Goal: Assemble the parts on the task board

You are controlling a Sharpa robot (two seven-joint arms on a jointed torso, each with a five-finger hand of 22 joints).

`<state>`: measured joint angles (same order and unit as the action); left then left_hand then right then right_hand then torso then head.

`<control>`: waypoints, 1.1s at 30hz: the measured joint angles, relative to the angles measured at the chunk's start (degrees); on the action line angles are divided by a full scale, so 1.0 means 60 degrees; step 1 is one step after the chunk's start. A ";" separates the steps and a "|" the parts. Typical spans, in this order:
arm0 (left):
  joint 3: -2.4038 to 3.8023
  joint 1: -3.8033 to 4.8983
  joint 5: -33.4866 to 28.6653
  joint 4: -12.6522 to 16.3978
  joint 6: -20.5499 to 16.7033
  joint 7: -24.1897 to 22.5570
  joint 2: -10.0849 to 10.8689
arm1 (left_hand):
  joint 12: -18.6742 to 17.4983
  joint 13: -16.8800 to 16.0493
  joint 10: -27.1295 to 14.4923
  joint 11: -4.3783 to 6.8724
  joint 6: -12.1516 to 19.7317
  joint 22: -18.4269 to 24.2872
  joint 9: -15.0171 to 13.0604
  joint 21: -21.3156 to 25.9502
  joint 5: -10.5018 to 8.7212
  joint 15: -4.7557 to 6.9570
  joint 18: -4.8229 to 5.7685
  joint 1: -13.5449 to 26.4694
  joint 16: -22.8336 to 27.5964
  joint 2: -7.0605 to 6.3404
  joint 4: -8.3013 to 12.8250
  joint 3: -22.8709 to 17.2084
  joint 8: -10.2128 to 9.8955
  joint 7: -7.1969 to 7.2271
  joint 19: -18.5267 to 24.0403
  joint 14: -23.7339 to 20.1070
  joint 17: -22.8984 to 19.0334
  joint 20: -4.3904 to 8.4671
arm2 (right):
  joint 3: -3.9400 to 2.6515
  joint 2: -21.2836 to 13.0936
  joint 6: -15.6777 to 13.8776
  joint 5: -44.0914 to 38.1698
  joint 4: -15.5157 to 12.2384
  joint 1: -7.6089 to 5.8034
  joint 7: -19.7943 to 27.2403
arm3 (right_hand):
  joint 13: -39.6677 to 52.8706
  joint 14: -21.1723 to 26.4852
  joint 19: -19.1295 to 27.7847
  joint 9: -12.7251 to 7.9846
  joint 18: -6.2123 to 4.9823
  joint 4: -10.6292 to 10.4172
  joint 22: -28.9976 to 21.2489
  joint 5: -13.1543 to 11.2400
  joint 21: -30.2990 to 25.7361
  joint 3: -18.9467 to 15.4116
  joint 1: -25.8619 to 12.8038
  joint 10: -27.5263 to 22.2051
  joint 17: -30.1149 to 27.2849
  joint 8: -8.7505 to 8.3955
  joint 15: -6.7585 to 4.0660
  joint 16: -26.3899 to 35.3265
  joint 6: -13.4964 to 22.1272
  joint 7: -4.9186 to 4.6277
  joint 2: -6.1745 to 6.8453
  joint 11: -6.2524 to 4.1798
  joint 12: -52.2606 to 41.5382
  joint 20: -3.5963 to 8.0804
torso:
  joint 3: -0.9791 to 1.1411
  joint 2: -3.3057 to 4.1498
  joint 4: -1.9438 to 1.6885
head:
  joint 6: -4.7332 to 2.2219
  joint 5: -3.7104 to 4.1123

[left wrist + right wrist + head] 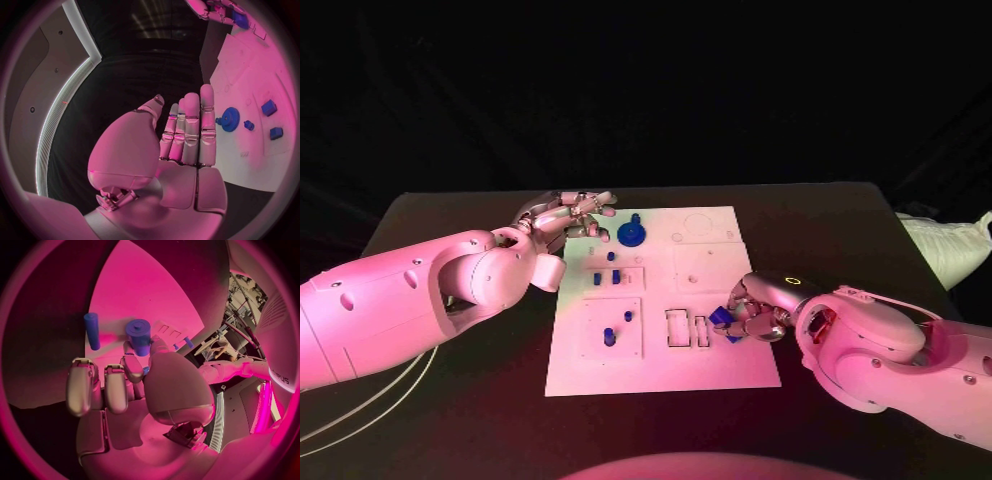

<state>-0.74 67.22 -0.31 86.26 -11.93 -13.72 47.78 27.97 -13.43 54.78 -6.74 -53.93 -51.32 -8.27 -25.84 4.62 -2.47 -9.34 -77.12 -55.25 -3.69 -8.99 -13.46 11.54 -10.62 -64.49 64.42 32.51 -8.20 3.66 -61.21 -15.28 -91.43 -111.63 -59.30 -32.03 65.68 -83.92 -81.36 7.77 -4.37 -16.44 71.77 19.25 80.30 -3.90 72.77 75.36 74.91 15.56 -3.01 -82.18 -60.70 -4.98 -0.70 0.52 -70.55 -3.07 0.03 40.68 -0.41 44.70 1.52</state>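
The white task board [718,360] lies in the middle of the table. A blue gear [633,236] stands near its far left corner, and small blue parts [609,337] sit in the left-side plates. My left hand [568,214] hovers at that far left corner just beside the gear [230,119], fingers straight and holding nothing. My right hand [759,312] is at the board's right edge by the rectangular slots [678,328] and pinches a small blue part [723,318] between thumb and finger. A blue cylinder [139,335] and a blue peg [92,330] stand ahead of its fingers [116,388].
The black table [444,215] surrounds the board, with bare surface on both sides. White cables [358,405] trail off the near left edge. A white object [956,245] lies past the table's right edge.
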 measured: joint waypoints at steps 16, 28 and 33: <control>-0.0001 0.0000 0.0000 -0.0007 0.0027 0.0014 -0.0021 | 0.0000 0.0002 0.0000 0.0000 0.0000 0.0009 0.0008 0.0000 0.0000 0.0000 0.0000 0.0000 0.0000 0.0000 0.0000 0.0000 0.0034 0.0000 0.0000 0.0000 0.0001 0.0000 | -0.0055 0.0489 -0.1227 0.1844 -0.0168 -0.0172 0.0298 | 0.0044 -0.0020 0.0001 0.0000 -0.0001 -0.0045 -0.0002 0.0505 0.0000 -0.0215 -0.0104 0.0012 -0.0001 0.0000 -0.0047 0.0002 0.0005 0.0001 -0.0232 0.0010 0.0000 0.0000 | -0.0006 0.0006 -0.0008 | -0.0060 -0.0003; -0.0001 0.0000 0.0001 0.0002 0.0041 0.0022 -0.0021 | 0.0000 0.0003 -0.0035 0.0035 0.0035 0.0009 0.0008 0.0000 0.0000 0.0000 0.0001 0.0000 0.0000 0.0000 0.0000 0.0000 0.0034 -0.0034 0.0000 0.0000 0.0002 0.0000 | -0.0052 0.1090 -0.0714 0.2042 0.0147 -0.0053 0.0171 | 0.0326 -0.0019 -0.0031 0.0001 -0.0002 -0.0049 0.0015 0.0553 0.0000 -0.0503 -0.0404 0.0215 -0.0001 0.0071 -0.0116 0.0004 -0.0092 -0.0018 -0.0551 -0.0092 -0.0061 0.0103 | -0.0006 0.0009 -0.0008 | -0.0025 -0.0040; -0.0001 0.0000 0.0001 0.0004 0.0045 0.0024 -0.0021 | 0.0000 0.0003 -0.0035 0.0035 0.0034 0.0008 0.0008 0.0000 0.0000 0.0000 0.0000 0.0000 0.0000 0.0000 0.0000 0.0000 0.0034 -0.0034 0.0000 0.0000 0.0002 0.0000 | -0.0052 0.1203 -0.0505 0.1952 0.0217 -0.0035 0.0030 | 0.0404 -0.0003 -0.0031 0.0044 -0.0001 -0.0041 0.0028 0.0433 0.0000 -0.0643 -0.0497 0.0217 -0.0001 0.0287 -0.0133 0.0004 -0.0105 -0.0005 -0.0639 -0.0092 -0.0062 0.0103 | -0.0002 0.0008 -0.0002 | -0.0009 -0.0046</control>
<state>-0.75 67.22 -0.30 86.28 -11.66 -13.58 47.66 27.97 -13.42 54.57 -6.53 -53.72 -51.27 -8.22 -25.84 4.62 -2.47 -9.34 -77.12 -55.25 -3.69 -8.99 -13.46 11.75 -10.83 -64.49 64.42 32.52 -8.20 3.35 -54.00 -18.31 -79.72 -110.33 -59.51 -31.85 68.10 -83.93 -81.55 8.03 -4.38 -16.69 71.94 21.84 80.30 -7.75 69.79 76.66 74.90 17.28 -3.81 -82.16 -61.34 -5.01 -4.54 -0.03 -70.92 -2.46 0.02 40.73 -0.42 44.64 1.24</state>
